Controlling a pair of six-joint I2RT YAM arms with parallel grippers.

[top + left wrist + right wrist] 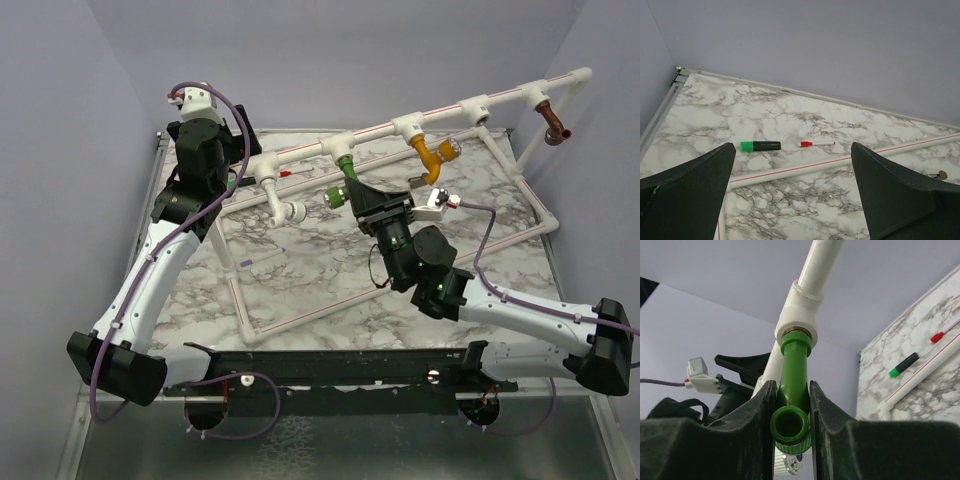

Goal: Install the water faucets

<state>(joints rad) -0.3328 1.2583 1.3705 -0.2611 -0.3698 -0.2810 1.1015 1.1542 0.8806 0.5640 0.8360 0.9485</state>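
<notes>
Right fingers [752, 432] clamp the green faucet [794, 365], one of four faucets [430, 155] on the pipe [375, 132]; left fingers [690, 200] spread empty.

The right gripper [791, 390] hides the flanks of the green faucet [795, 355]; its lower end [789, 465] stays above the bottom edge. A tiny round piece [941, 174] near the pipe [805, 169] cannot be identified.

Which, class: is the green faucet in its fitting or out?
In: the green faucet has its hex end seated in the white fitting; the right hand grips it.
</notes>
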